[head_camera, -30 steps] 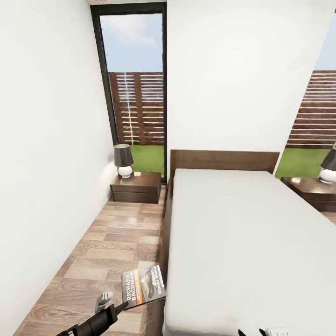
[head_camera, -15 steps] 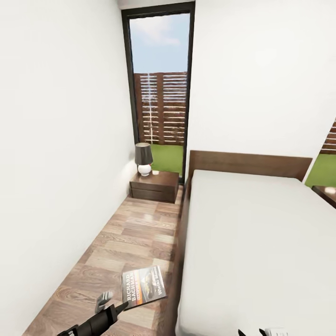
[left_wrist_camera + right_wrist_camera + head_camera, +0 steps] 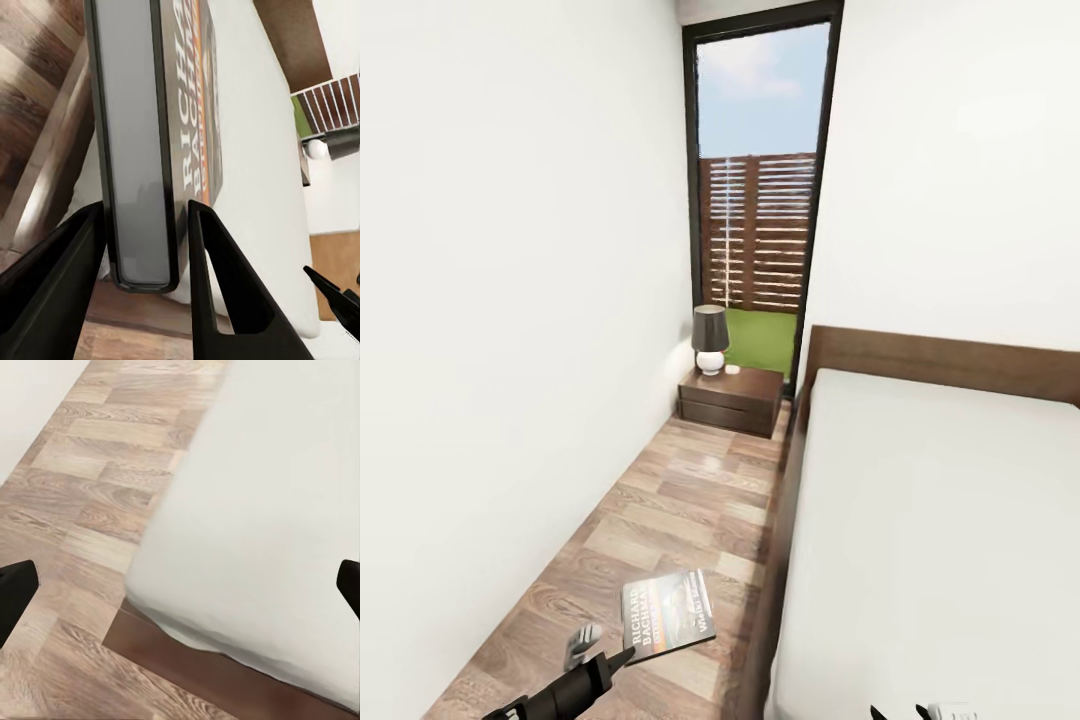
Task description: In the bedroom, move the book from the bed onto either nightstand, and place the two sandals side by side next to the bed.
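From the head camera I see the bedroom's white wall (image 3: 510, 300) filling everything from 7 to 11 o'clock, and a tall dark-framed window (image 3: 760, 180) at 12 o'clock with a slatted wooden fence and grass outside. The bed (image 3: 940, 520) takes the 3 to 5 o'clock side, its off-white mattress bare, with the dark headboard (image 3: 950, 360) across its far end. Between wall and bed runs a strip of wood-plank floor (image 3: 680, 510).

At the far end of that strip, just past centre toward 12 o'clock, stands the nightstand (image 3: 732, 398). Both of its drawers are shut, so I cannot tell what is inside. On its glossy top sits a small lamp (image 3: 710, 338) with a dark shade and a white base, and a small pale item beside it that I cannot make out.

The book (image 3: 667, 614) is at 6 o'clock, held above the floor just beside the bed's edge, cover up. The left gripper (image 3: 142, 259) has it: in the left wrist camera the two black fingers (image 3: 52, 292) are closed against the book's two faces with the page edge between them.

In the right wrist camera I see the right gripper's fingertips (image 3: 16, 592) spread wide at the two sides of the frame, holding nothing, over the mattress corner and floor.
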